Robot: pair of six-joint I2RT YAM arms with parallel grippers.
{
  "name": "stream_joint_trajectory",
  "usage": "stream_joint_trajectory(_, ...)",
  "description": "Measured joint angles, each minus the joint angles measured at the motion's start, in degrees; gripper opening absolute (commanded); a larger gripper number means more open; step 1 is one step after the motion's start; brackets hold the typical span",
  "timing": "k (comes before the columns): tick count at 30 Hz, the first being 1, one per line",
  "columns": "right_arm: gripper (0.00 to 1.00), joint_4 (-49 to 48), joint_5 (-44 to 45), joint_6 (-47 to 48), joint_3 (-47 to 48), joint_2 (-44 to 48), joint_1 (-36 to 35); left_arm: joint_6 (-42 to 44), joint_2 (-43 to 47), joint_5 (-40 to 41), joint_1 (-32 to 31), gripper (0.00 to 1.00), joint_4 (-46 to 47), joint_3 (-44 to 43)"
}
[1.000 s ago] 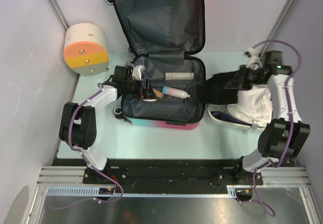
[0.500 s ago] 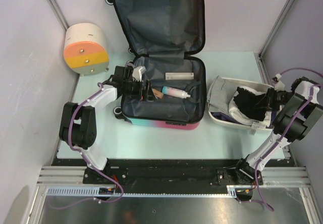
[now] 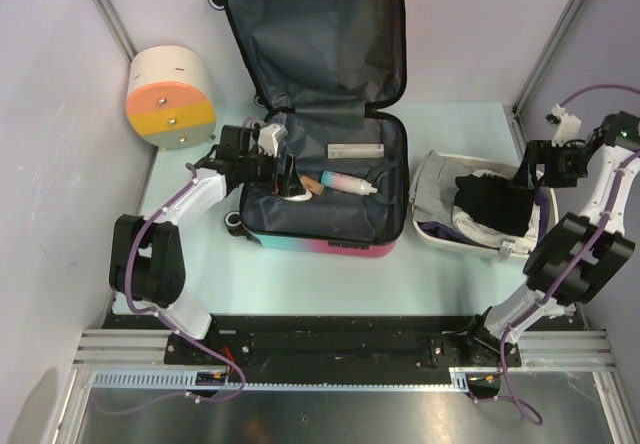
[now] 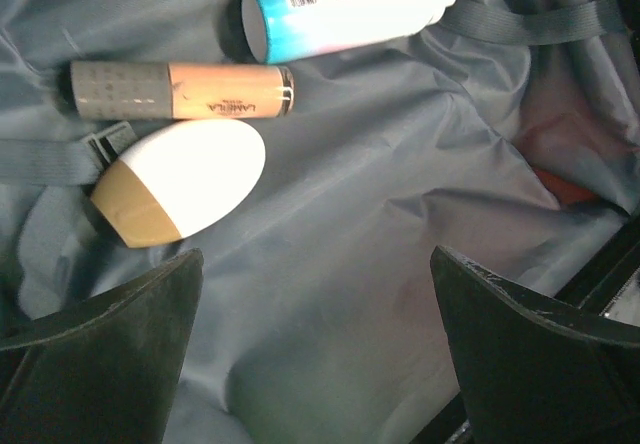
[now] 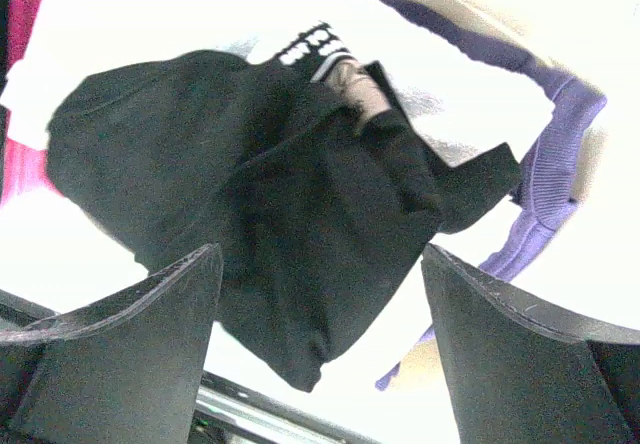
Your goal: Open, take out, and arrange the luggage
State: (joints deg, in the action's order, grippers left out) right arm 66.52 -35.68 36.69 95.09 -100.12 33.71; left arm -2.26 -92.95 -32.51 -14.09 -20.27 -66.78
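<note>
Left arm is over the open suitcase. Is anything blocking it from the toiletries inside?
Nothing visible. The left gripper has its jaws open above the luggage lining. The white-and-tan piece, peach tube and blue-white bottle lie uncovered just ahead. A strap buckle sits beside the white piece.

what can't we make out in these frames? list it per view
- Top external: the top of the luggage lid, cut off by the upper edge.
- Top external: whatever lies beneath the left gripper, which hides it.
- Left wrist: red-orange thing, mostly under a lining fold; unidentifiable.
- Right wrist: whatever lies under the black garment; the white around it is blown out.
</note>
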Motion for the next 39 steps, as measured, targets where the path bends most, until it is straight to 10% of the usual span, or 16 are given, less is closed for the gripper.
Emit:
stream_joint_trajectory(11, 0.80, 2.23, 6.54, 7.13, -16.09, 26.47, -18.03, 1.90, 0.70, 0.66, 0.00, 1.00, -0.02, -2.01)
stream_joint_trajectory(23, 0.70, -4.52, 17.42, 15.43, -41.90, 34.38, -28.57, 2.03, 1.70, -0.90, 0.00, 1.00, -0.04, -2.03)
stream_joint_trajectory(26, 0.51, -9.25, 20.96, 19.74, -45.33, 33.94, -29.03, 1.75, 2.58, -0.90, 0.00, 1.00, -0.09, -2.03)
stream_joint_trajectory(30, 0.01, -15.56, 23.87, 26.45, -47.93, 32.81, -29.40, 0.94, 5.01, -1.20, 0.44, 1.00, -0.11, -2.03)
stream_joint_trajectory(39, 0.00, -26.18, 23.76, 42.16, -47.25, 26.77, -27.12, -0.37, 8.90, -2.67, 3.06, 1.00, 0.11, -2.03)
